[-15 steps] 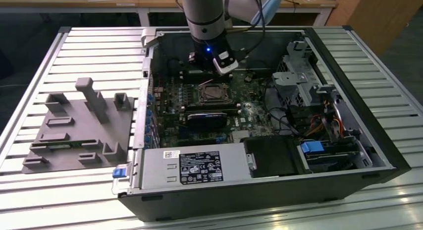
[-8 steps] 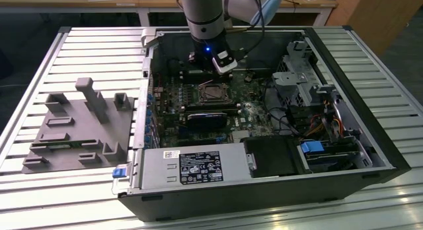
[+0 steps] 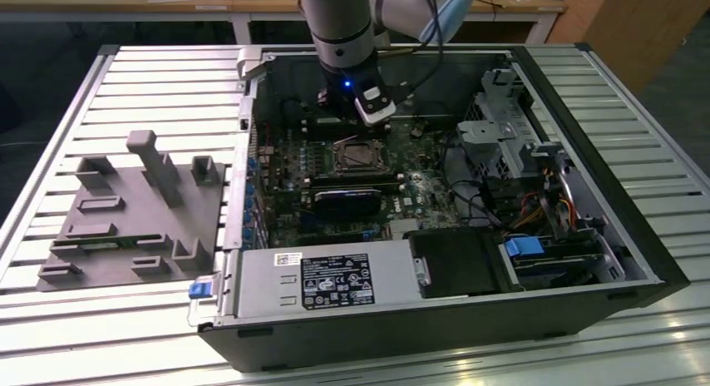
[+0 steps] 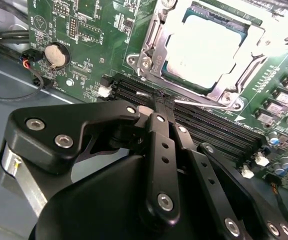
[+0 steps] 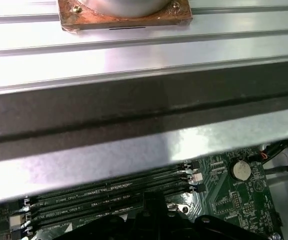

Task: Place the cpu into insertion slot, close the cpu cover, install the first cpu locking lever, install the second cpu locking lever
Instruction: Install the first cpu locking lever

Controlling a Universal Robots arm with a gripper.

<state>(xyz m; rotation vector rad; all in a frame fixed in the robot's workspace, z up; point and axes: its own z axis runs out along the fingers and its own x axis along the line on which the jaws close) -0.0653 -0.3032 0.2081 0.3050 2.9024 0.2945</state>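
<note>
We see the gripper (image 4: 160,101), fingers pressed together, over four long memory slots (image 4: 209,125) (one round battery (image 4: 56,54) nearby), beside the cover (image 3: 338,155) in the middle of the exterior view.

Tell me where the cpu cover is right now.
In the second wrist view the cpu cover lies flat, framing the cpu, beside the memory slots and just beyond the gripper.
</note>
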